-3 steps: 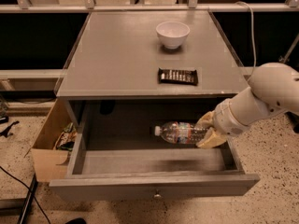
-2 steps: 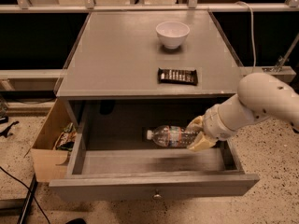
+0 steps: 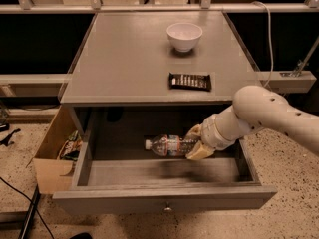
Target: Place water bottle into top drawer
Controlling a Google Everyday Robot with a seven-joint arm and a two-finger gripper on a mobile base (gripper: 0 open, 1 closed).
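The top drawer [image 3: 164, 197] is pulled open below the grey cabinet top, with a small metal knob on its front. The water bottle [image 3: 169, 145] lies on its side inside the drawer space, white cap pointing left, reddish label band around its middle. My gripper [image 3: 195, 143] reaches in from the right with tan fingers closed around the bottle's base end. The bottle is low in the drawer; I cannot tell whether it touches the drawer floor.
On the cabinet top [image 3: 119, 59] stand a white bowl [image 3: 184, 36] at the back and a dark snack bar [image 3: 190, 81] near the front edge. A tan cardboard box [image 3: 52, 156] with clutter stands left of the drawer. Cables lie on the speckled floor.
My gripper and the bottle have moved left and slightly deeper into the drawer. The bowl and snack bar have not moved.
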